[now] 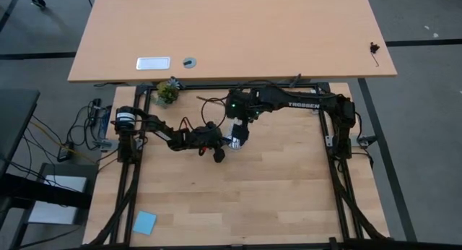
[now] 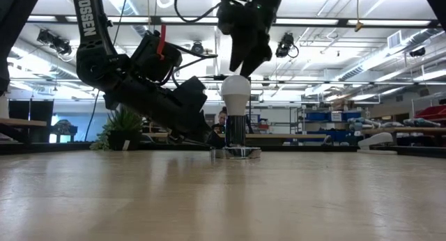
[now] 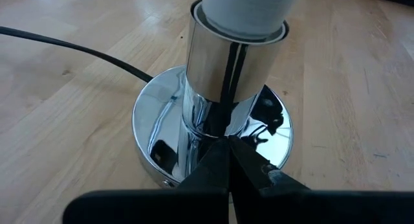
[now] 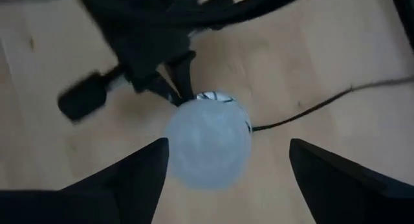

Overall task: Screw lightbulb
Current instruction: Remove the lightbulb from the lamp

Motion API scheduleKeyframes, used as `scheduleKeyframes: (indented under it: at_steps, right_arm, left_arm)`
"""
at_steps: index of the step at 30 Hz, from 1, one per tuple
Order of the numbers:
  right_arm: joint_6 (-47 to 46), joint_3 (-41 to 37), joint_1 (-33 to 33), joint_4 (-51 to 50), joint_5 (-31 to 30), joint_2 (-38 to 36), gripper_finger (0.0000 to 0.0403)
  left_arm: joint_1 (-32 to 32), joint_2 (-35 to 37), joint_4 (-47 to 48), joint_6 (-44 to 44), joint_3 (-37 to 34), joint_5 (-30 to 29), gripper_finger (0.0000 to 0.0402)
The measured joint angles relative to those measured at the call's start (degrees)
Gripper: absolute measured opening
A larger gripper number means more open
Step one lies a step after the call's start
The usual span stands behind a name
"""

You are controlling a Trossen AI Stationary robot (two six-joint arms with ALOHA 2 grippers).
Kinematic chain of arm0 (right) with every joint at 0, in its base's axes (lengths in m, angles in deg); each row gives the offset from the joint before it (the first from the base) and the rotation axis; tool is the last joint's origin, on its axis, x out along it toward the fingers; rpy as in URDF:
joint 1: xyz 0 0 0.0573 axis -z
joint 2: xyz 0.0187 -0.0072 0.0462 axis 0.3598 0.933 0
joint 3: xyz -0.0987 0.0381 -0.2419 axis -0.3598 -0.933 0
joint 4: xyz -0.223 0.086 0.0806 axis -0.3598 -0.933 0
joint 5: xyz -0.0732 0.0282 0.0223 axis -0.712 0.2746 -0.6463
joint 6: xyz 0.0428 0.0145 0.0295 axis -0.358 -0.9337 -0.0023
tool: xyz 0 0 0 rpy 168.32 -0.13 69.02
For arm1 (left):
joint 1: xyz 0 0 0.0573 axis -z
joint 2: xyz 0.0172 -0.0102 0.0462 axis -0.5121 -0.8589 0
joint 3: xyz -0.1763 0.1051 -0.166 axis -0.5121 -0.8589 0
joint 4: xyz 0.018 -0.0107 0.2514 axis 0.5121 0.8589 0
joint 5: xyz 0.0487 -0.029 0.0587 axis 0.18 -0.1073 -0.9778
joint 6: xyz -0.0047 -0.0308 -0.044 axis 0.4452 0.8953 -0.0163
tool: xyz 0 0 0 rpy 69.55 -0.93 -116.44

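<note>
The white lightbulb (image 2: 235, 93) stands upright in a chrome socket (image 3: 226, 62). The socket rises from a round chrome base disc (image 3: 155, 120) at the middle of the table. My right gripper (image 2: 244, 58) is open and points down just above the bulb. In the right wrist view its fingers (image 4: 139, 175) stand wide on either side of the bulb (image 4: 207, 146), apart from it. My left gripper (image 3: 229, 149) is shut and low at the foot of the socket, coming from the table's left. My left gripper's shut fingertips (image 3: 220, 159) lie on the top of the chrome base disc (image 3: 259, 130), right against the foot of the socket's stem (image 3: 204, 123). The fingers come in low and slanting down from the table's left. The disc sits flat on the table.
A black cord (image 3: 77, 49) runs from the base disc across the table. A small potted plant (image 1: 167, 92) stands at the far left edge. A blue note (image 1: 144, 222) lies at the near left. A second desk (image 1: 231, 33) stands beyond the far edge.
</note>
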Motion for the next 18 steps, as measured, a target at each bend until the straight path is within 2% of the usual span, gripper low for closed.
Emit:
scheduleKeyframes:
  at_steps: [5, 11, 14, 18]
  right_arm:
    - [-11.9, 0.2, -0.4, 0.0, 1.0, 0.1, 0.0339]
    - [-14.6, -1.9, -0.7, 1.7, 1.1, 1.0, 0.0343]
    - [-15.7, -2.1, -0.7, 2.1, -1.3, 1.3, 0.0342]
    - [-15.6, -2.1, -0.5, 3.0, -1.5, 2.2, 0.0341]
  left_arm:
    - [0.0, 0.0, 0.0, 0.0, 0.0, 0.0, 0.0003]
    - [0.0, 0.0, 0.0, 0.0, 0.0, 0.2, 0.0003]
    - [0.0, 0.0, 0.0, 0.0, 0.0, 0.3, 0.0003]
    - [0.0, 0.0, 0.1, 0.0, 0.0, 0.3, 0.0003]
